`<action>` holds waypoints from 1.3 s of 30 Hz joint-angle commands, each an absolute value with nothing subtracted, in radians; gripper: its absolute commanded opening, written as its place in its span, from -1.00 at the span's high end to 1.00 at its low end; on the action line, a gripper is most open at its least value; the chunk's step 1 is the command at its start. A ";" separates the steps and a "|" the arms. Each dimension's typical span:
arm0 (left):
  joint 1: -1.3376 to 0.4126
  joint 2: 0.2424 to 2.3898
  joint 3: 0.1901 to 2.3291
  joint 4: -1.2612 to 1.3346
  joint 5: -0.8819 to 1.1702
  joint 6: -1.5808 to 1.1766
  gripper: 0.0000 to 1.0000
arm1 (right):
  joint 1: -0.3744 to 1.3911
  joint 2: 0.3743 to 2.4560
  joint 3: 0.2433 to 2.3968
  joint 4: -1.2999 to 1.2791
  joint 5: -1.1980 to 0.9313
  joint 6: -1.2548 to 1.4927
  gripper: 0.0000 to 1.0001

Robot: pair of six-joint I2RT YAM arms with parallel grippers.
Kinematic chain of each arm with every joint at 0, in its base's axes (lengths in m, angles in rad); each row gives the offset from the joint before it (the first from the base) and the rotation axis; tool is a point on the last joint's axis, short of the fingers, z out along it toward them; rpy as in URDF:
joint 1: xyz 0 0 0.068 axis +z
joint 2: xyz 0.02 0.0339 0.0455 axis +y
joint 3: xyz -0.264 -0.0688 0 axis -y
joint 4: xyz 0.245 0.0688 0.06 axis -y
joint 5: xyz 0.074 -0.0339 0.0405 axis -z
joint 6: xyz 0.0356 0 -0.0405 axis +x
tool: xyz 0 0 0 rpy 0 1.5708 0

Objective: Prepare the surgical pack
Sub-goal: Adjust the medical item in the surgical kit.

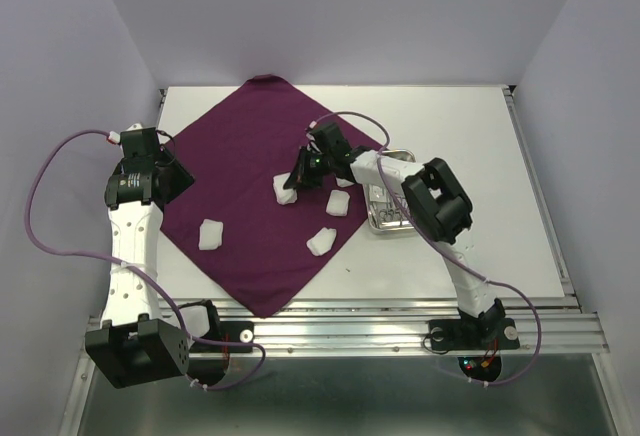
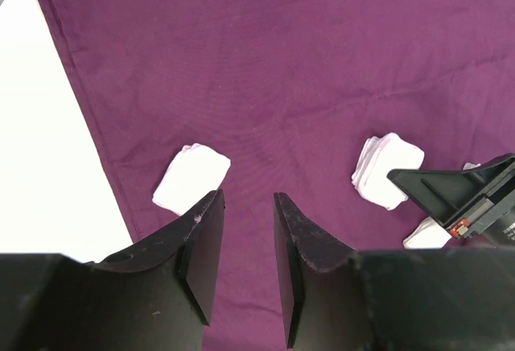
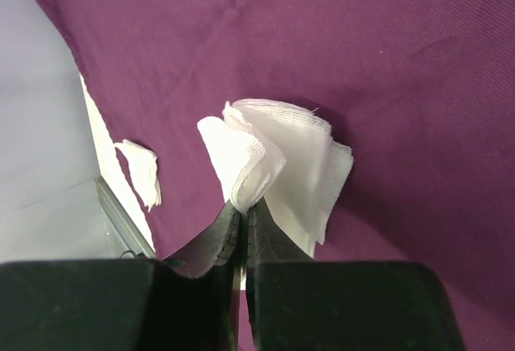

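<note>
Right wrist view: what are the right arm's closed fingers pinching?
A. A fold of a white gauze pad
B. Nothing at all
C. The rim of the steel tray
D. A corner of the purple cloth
A: the right gripper has its fingers shut on a raised fold of the white gauze pad, which lies on the purple cloth.

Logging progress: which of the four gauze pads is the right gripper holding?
The uppermost gauze pad in the top view: the right gripper pinches its lifted edge; the others lie untouched.
</note>
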State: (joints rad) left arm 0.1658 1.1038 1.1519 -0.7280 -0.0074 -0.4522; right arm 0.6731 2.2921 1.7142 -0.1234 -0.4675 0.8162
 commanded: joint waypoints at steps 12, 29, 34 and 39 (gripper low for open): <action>0.172 1.106 1.147 -0.703 0.024 -0.439 0.16 | 0.653 2.335 1.749 -0.118 -0.451 0.816 0.79; 0.170 1.127 1.129 -0.676 0.041 -0.456 0.16 | 0.653 2.088 1.697 -0.268 -0.252 0.706 -0.46; 0.170 1.120 1.146 -0.686 0.031 -0.453 0.16 | 0.666 2.043 1.669 -0.276 -0.219 0.696 -0.46; 0.172 1.108 1.157 -0.692 0.032 -0.459 0.16 | 0.773 2.039 1.693 -0.271 -0.192 0.683 -0.39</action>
